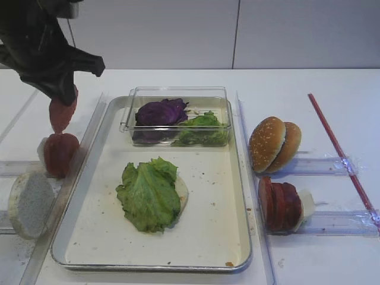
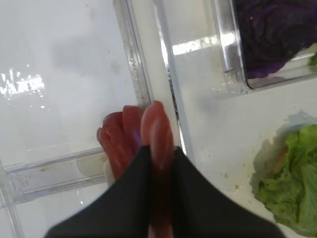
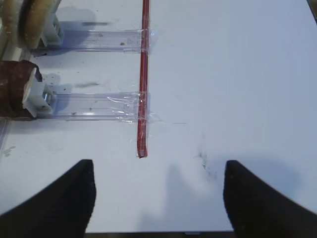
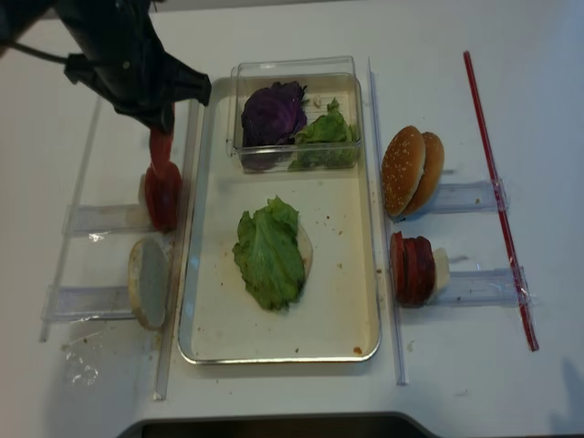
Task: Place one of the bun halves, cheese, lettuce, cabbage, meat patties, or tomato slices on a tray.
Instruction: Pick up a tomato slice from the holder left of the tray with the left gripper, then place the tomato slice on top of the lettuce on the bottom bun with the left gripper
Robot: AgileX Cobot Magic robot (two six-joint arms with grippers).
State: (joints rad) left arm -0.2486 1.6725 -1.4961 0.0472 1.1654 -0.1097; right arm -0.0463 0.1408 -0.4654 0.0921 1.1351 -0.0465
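Showing one tray (image 1: 240, 178); one clear box (image 1: 178, 94); one purple cabbage (image 1: 160, 111); two lettuce (image 1: 148, 193) lots; at least three bun halves (image 1: 274, 143); one raised tomato slice (image 1: 62, 113), others racked; meat patties (image 1: 280, 205) reading about three, edges merging.

Pinched between the closed black fingers (image 2: 163, 198) of the left gripper (image 1: 64, 95): one tomato slice (image 2: 157, 144), its lower part swallowed by the jaws and by the bottom edge of the left wrist view. Just behind it, partly screened: the remaining tomato slices (image 2: 116, 144). Blurred at this closeness. Up and right of the jaws, cut by the top edge: purple cabbage (image 2: 277, 34). Lower right, cropped by the corner: lettuce (image 2: 290, 188). Under that lettuce, mostly covered: a pale round piece (image 1: 181, 193), kind not readable. Of the right gripper (image 3: 158, 198), only two dark fingertips showing, wide apart. Left of them, cropped: meat patties (image 3: 15, 89) and bun halves (image 3: 29, 20).
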